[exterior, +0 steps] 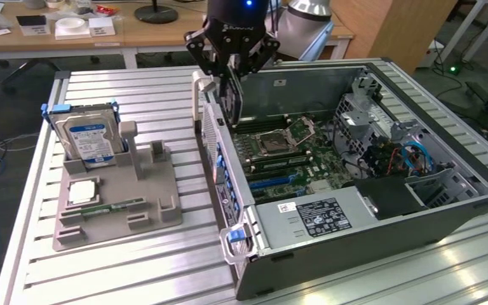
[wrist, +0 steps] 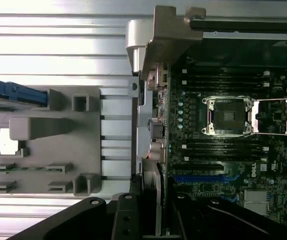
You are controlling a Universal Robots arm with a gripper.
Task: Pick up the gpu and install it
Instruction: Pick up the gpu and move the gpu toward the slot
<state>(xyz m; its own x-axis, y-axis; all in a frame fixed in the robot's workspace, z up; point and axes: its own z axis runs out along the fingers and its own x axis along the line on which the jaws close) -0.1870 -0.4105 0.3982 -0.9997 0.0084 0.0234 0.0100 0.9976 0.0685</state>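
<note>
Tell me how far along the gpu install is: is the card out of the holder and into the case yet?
Done: the gpu is off the grey holder, where the hard drive stands. In hand: the fingers grip it upright above the rear edge of the open case. Left: it is not seated, and the blue slot on the motherboard is bare.

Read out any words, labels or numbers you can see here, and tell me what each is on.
"DELL", sideways, probably: on the motherboard.
Blue label on the hard drive: too small to read.
Sticker on the power supply: too small to read.
</note>
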